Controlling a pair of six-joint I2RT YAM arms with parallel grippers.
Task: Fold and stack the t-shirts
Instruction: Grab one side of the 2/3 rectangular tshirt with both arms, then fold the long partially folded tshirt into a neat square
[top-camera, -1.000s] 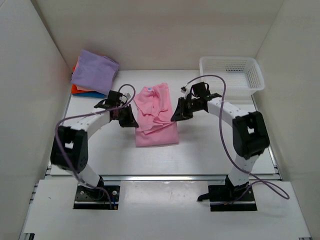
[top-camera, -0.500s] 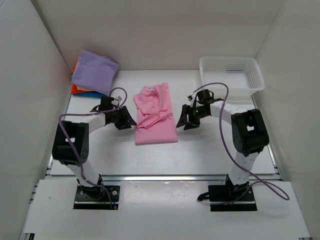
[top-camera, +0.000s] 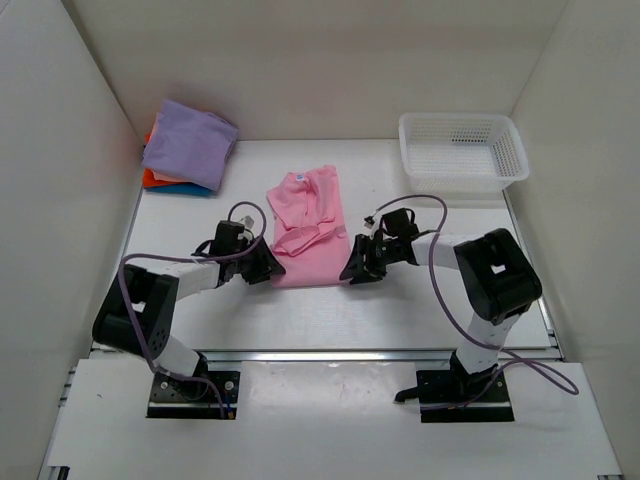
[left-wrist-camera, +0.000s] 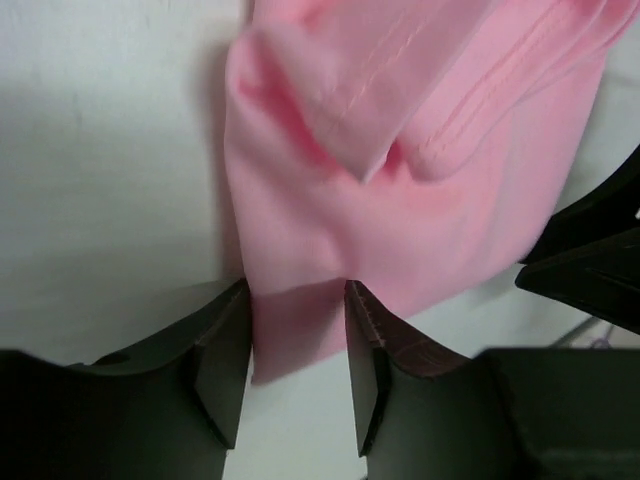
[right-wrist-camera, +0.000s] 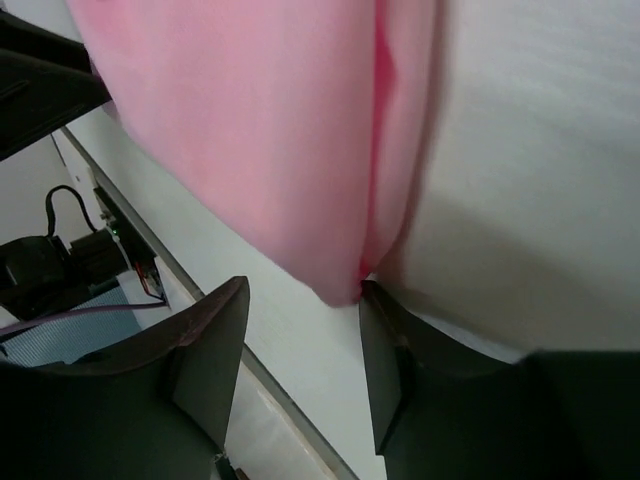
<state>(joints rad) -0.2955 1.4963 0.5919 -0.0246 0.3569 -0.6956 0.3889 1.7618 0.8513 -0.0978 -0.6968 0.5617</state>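
While astride the near hem corners of the pink t-shirt (top-camera: 305, 235), flat mid-tabletop (top-camera: 330, 305), with left pincer (top-camera: 266, 269) and right pincer (top-camera: 353, 270) both parted, gripping nothing yet: close squarely on each corner, lift evenly, carry hem toward collar. Open room beyond collar; folded stack (top-camera: 188, 148) far left, basket (top-camera: 462, 150) far right, well apart.

Lavender t-shirt (top-camera: 190, 140) covers most of the orange t-shirt (top-camera: 152, 180). From above, left end effector (top-camera: 268, 268) and right end effector (top-camera: 350, 270) hide near corners of the pink t-shirt (top-camera: 312, 258).
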